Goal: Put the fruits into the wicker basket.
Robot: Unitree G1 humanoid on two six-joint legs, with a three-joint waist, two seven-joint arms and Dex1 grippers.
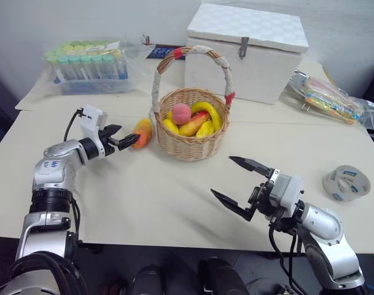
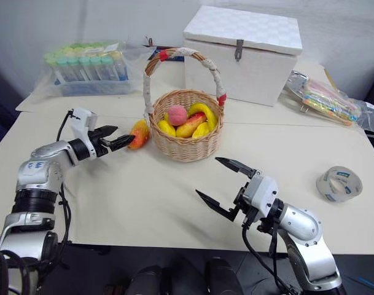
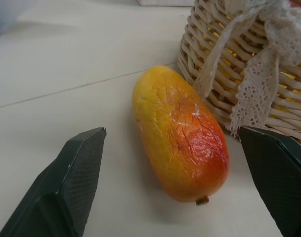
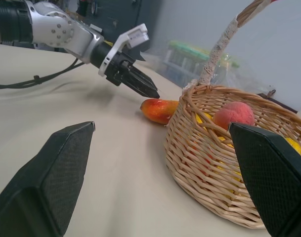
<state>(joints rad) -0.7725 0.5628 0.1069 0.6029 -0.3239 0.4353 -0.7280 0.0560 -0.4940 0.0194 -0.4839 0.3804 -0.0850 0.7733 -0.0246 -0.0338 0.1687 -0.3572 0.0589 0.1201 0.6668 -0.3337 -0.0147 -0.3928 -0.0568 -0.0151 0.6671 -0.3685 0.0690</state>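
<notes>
Your woven wicker basket (image 1: 190,138), round with a lace-wrapped arched handle, sits mid-counter (image 1: 174,196) holding one fuzzy pink peach (image 1: 181,113), several yellow bananas and a red-yellow fruit. One oblong mango (image 3: 180,133) — orange-yellow, red-blushed, its skin finely crackled — lies on the counter just beside the basket. Your left tool (image 1: 126,140) stands released with its fingers either side of the mango's end, not clamped; your right tool (image 1: 239,182) hangs wide open — empty — well apart.

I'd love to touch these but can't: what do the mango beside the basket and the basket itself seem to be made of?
The mango looks artificial, perhaps painted foam or soft plastic: its orange-red skin is dull and covered in fine cracks like an aged coating. The wicker basket appears to be woven natural cane, tan and matte, with visible interlaced strands; white lace cloth wraps its handle.
</notes>
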